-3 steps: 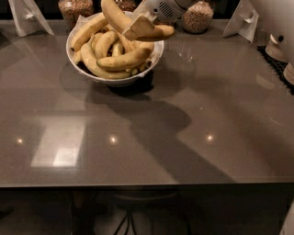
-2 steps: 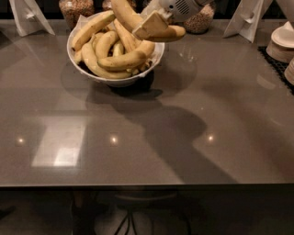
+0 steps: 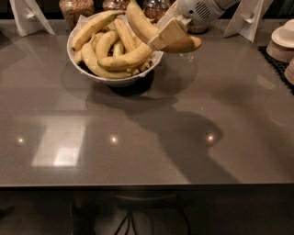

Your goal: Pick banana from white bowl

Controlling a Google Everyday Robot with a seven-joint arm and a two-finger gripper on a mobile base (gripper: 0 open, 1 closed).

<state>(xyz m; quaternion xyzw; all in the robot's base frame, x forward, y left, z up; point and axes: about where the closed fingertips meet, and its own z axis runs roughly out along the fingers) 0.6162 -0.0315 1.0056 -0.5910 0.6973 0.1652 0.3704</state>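
The white bowl [image 3: 117, 81] stands at the back left of the grey table and holds several yellow bananas. The banana [image 3: 140, 23], the longest and thickest, is lifted at the bowl's right rim. Its upper end points up over the bowl and its lower end [image 3: 189, 44] hangs out past the rim to the right. My gripper [image 3: 166, 33] reaches in from the top right and is shut on the banana's middle, with a tan finger pad [image 3: 169, 31] lying across it. The arm's white wrist [image 3: 200, 9] is above.
Glass jars [image 3: 76, 7] stand behind the bowl. White card stands are at the back left [image 3: 27, 16] and back right [image 3: 250, 18]. Stacked white plates [image 3: 282, 43] sit on a black mat [image 3: 275, 62] at the right edge. The table's front edge [image 3: 147, 185] runs across the bottom.
My gripper has moved right and slightly down with the banana, so its lower end now sticks out farther past the bowl's right rim. The bowl has not moved.
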